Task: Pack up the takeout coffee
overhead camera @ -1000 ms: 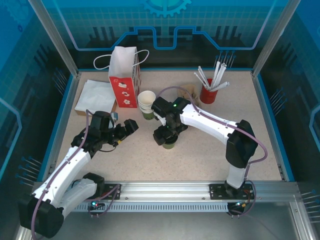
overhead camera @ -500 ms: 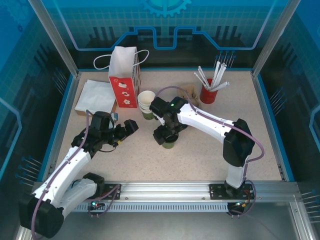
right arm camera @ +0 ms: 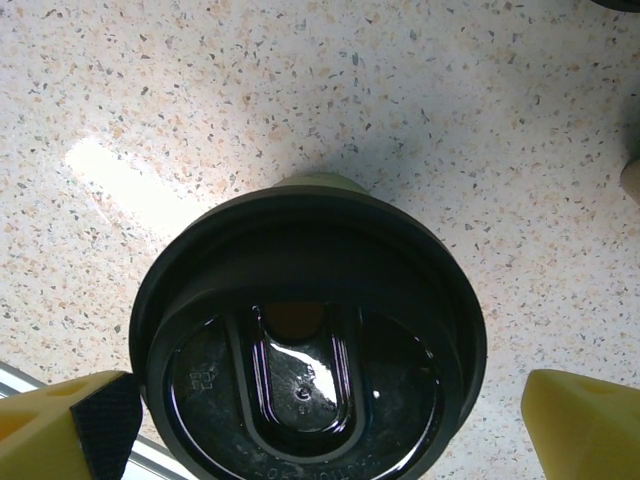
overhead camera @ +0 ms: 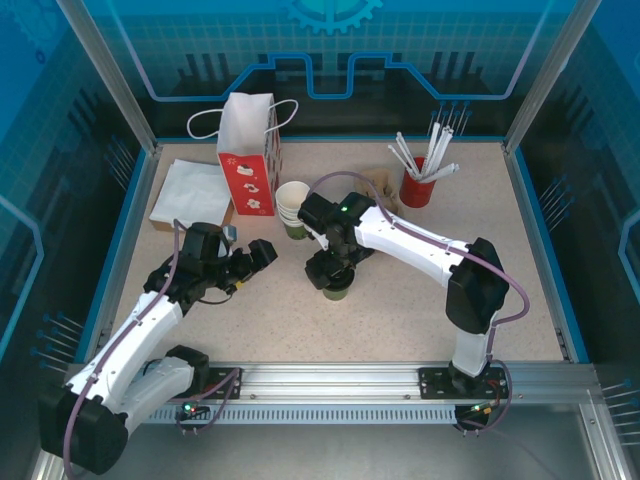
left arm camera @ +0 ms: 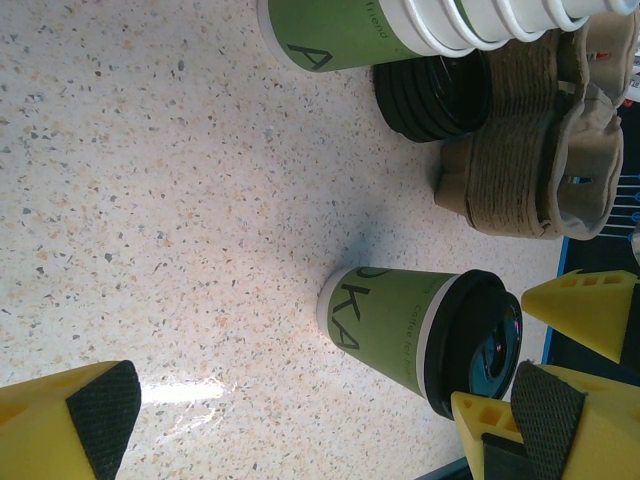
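**A:** Where does the takeout coffee (overhead camera: 339, 291) sit?

**B:** It stands upright on the table (overhead camera: 400, 320), near the middle, with its black lid (right arm camera: 308, 345) on top. Our right gripper (overhead camera: 333, 268) hangs directly over it with the jaws spread wide. One of its fingers (right arm camera: 70, 432) is on each side of the lid, and neither seems to touch it.

**A:** So the cup's long axis is vertical, straight below the claw?

**B:** Yes. We judge that a plain descent puts the fingers around the green wall under the lid.

**A:** And our left gripper (overhead camera: 258, 254)?

**B:** It is also wide open and holds nothing. It is left of the cup, apart from it and pointing toward it. The right arm is plainly the nearer one.

**A:** What lies farther back?

**B:** The stack of cups (overhead camera: 293, 205) is just beyond. The paper bag (overhead camera: 247, 150) stands at the far left, and we guess the coffee goes in there.
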`<state>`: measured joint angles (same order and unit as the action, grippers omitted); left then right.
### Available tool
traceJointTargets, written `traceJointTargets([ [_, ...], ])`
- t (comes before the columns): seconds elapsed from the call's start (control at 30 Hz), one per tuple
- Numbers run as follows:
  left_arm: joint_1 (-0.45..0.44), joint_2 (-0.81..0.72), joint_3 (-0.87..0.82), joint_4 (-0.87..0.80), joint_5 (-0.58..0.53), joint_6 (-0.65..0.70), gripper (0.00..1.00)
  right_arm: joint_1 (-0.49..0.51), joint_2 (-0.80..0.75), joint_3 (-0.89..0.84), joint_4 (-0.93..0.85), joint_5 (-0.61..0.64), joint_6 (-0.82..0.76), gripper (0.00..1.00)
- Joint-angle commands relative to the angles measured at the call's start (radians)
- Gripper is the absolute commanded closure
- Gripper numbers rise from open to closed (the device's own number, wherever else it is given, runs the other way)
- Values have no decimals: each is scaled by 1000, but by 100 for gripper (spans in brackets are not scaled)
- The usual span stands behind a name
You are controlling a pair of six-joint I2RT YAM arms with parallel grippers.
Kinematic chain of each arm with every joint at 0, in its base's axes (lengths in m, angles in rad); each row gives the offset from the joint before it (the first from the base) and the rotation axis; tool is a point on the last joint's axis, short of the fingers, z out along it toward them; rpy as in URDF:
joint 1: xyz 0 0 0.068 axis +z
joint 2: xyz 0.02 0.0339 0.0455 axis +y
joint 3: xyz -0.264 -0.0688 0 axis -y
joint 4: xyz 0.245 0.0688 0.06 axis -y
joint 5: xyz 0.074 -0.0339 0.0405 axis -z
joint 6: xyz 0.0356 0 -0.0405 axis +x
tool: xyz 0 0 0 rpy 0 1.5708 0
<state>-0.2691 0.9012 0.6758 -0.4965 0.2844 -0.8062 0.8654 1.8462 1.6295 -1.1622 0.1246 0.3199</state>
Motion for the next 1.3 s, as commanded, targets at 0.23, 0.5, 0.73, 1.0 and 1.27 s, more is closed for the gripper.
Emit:
traceJointTargets([
  [0.23, 10, 15, 7, -13, 11, 24, 1, 17, 32, 0, -7, -33, -18, 0],
  [0.5, 9, 25, 10, -8, 15, 27, 1, 20, 51, -16, 2, -38, -19, 0],
  [0.73, 11, 23, 4, -10, 15, 28, 1, 22, 65, -24, 7, -31, -22, 0],
  [1.0, 11, 18, -2, -10, 15, 27, 1, 22, 76, -40, 30, -29, -22, 1],
  [1.27, 11, 20, -2, -10, 9, 31, 1, 8, 4, -99, 24, -29, 2, 10],
])
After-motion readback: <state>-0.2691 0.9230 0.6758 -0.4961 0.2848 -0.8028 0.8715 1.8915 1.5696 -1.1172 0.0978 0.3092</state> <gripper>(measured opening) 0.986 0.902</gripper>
